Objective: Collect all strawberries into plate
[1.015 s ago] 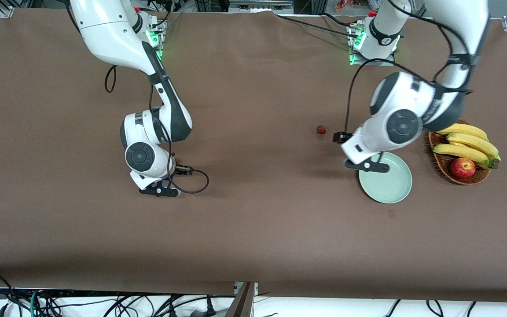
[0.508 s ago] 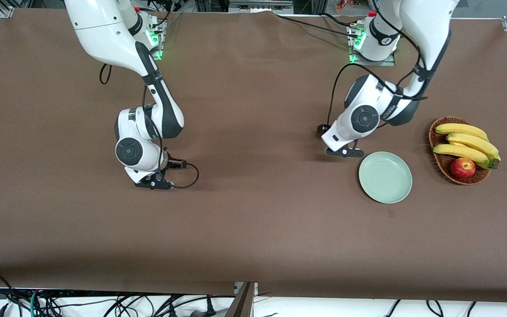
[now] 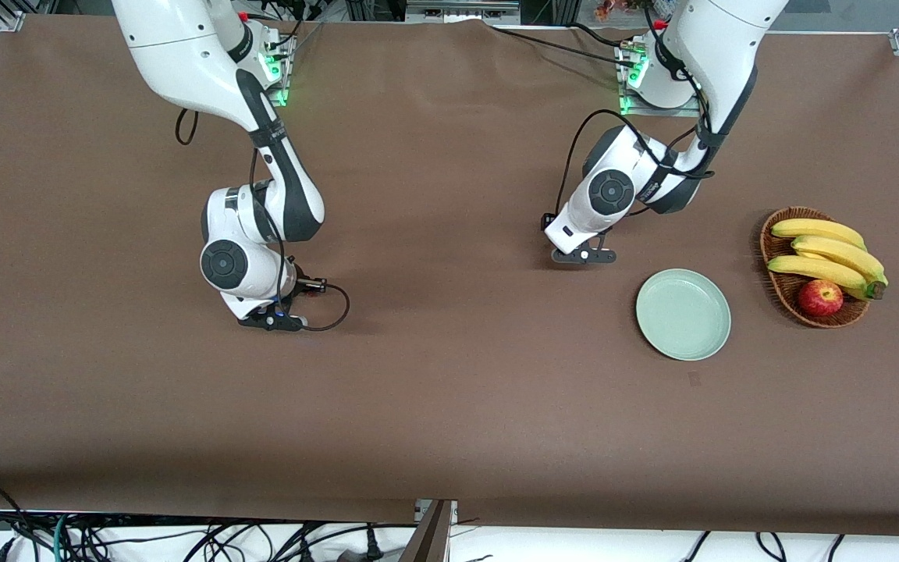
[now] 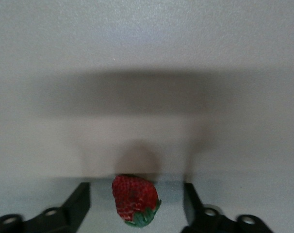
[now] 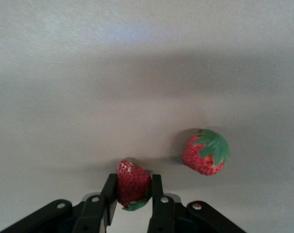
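Observation:
The pale mint-green plate [image 3: 684, 314] lies empty toward the left arm's end of the table. My left gripper [image 3: 582, 256] is low over the cloth beside the plate. In the left wrist view it [image 4: 136, 194] is open with a strawberry [image 4: 136, 201] lying between its fingers, untouched. My right gripper [image 3: 271, 321] is low at the cloth toward the right arm's end. In the right wrist view it [image 5: 133, 182] is shut on a strawberry [image 5: 132, 188]. Another strawberry [image 5: 205, 153] lies on the cloth close by. No strawberry shows in the front view; the arms hide them.
A brown wicker basket [image 3: 789, 293] with bananas [image 3: 828, 254] and a red apple [image 3: 820, 297] stands beside the plate, nearer the table's end. A black cable [image 3: 332, 308] loops by the right gripper. Brown cloth [image 3: 449, 406] covers the table.
My left gripper has moved off the plate's rim toward the table's middle and now covers the strawberry that showed a second ago. My right gripper has shifted slightly toward the arms' bases.

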Robot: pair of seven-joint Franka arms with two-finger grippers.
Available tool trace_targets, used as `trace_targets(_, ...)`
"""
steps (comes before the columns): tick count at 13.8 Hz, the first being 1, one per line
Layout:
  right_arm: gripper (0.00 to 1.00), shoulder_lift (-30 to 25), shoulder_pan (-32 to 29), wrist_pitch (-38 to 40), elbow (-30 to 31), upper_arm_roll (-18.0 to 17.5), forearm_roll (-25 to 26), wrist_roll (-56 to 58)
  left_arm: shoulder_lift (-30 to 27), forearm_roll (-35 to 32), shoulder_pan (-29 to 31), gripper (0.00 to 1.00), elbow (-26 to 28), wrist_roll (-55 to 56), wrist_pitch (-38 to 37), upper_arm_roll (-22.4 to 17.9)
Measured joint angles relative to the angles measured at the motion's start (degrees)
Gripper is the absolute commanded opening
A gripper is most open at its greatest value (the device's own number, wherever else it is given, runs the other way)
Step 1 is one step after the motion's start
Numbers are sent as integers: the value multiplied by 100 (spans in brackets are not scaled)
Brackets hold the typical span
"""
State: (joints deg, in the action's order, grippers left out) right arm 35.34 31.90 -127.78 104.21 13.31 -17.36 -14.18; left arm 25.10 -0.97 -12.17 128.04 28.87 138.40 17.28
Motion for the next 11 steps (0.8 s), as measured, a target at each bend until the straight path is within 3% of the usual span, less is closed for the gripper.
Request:
trace_targets(3, 6, -200, 54, 304, -236, -111, -586, -131, -29, 0, -2, 2, -26, 1, 15, 14)
trace_targets(7, 8, -208, 381, 346, -1026, -595, -1133, -1565, -133, 0, 23, 1, -156, 0, -140, -44)
trace_targets(11, 10, 307, 974, -389, -1946, -1038, -1337, -3173, -353, 0, 242, 2, -1156, -320, -1859, -114)
